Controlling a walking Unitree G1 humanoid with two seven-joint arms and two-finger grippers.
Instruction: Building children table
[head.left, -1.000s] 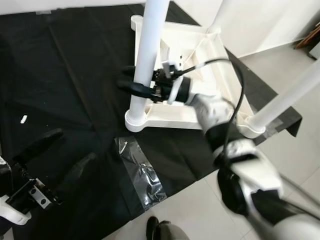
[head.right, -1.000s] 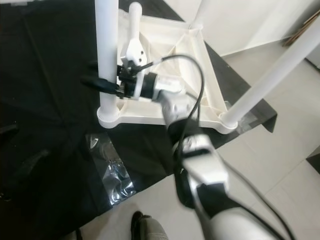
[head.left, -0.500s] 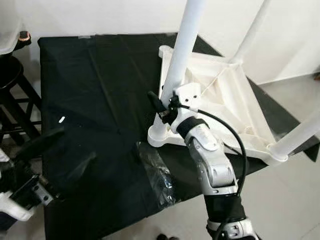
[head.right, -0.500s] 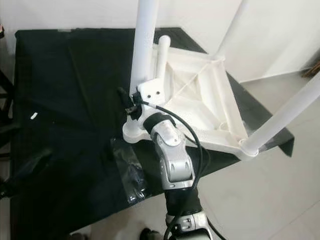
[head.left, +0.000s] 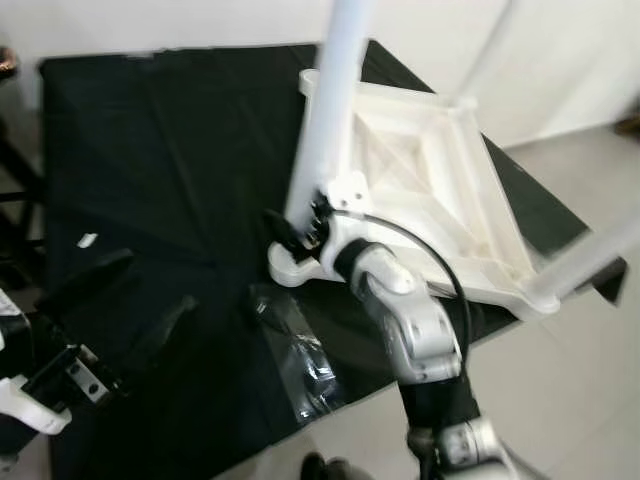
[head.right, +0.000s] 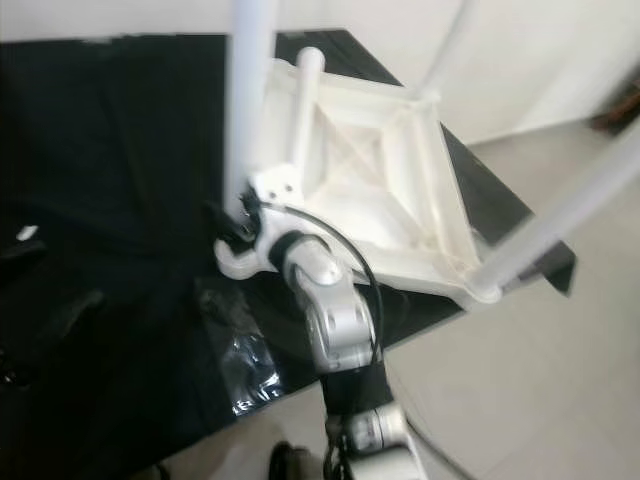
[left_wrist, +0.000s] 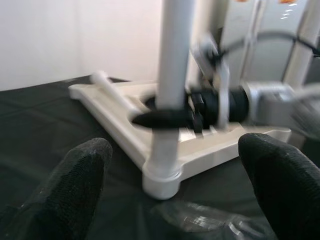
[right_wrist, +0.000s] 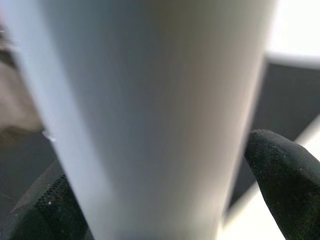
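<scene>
My right claw (head.left: 292, 228) is gripping a fitted leg (head.left: 325, 130) on the upturned tabletop (head.left: 430, 190); my left claw (left_wrist: 175, 185) is hanging open beside it; several legs look seated.

Right arm (head.left: 405, 320): silver, extended forward and bent at the elbow, a black cable looping along its forearm. Right gripper (head.left: 292, 228): jaws closed around the white table leg (head.left: 325, 130), one black finger (right_wrist: 287, 185) on each side of it. Left gripper (head.left: 120, 310): low at the left, jaws spread wide, both fingers (left_wrist: 75, 175) apart with nothing between them.
</scene>
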